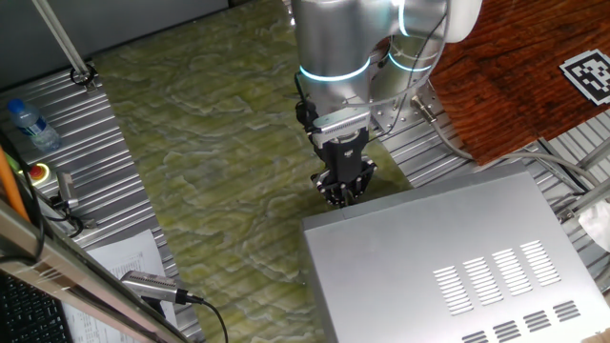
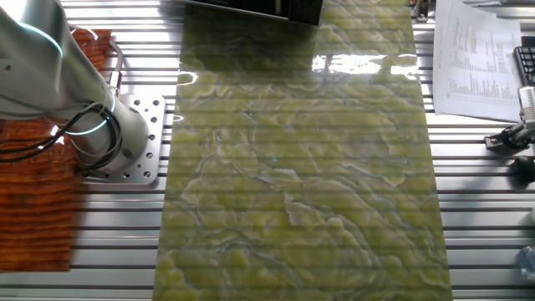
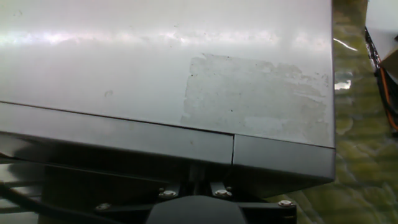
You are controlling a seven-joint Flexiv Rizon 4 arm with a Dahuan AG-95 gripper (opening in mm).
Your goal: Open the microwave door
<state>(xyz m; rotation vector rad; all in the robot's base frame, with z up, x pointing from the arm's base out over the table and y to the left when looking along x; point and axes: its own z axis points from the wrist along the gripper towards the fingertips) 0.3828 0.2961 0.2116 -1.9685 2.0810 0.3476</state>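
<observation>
The gripper (image 1: 343,193) (I cannot tell if it is open) hangs by the top front corner of the microwave (image 1: 457,267), and could slip off the microwave door (image 3: 124,140).

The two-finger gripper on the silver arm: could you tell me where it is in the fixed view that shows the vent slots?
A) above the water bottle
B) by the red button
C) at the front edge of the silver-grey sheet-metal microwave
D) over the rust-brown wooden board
C: the black two-finger gripper hangs right at the near top edge of the silver-grey sheet-metal microwave, far from the bottle, the board and the button.
</observation>
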